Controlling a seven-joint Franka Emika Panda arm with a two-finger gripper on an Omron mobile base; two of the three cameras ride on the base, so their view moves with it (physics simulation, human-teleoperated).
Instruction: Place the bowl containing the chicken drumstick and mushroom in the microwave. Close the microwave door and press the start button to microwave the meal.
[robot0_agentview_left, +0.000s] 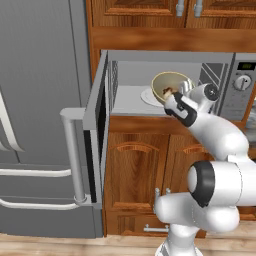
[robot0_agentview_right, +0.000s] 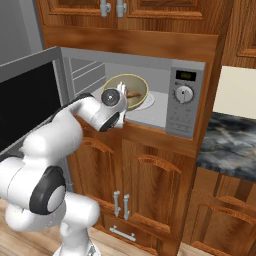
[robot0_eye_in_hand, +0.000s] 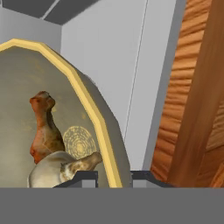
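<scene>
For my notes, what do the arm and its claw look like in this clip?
The arm is made of glossy white, rounded segments with black bands at the joints and a round dark cap near the wrist. No cables or markings show. The claw ends in two small, dark grey, blocky fingertips.

arm (robot0_agentview_left: 220, 135): glossy white rounded shells, bulbous segments
joints: dark grey-black bands between the white segments
wrist (robot0_agentview_right: 111, 98): white housing with a round dark cap, a pale dot at its centre
fingertips (robot0_eye_in_hand: 83, 178): small, dark, squared-off
</scene>
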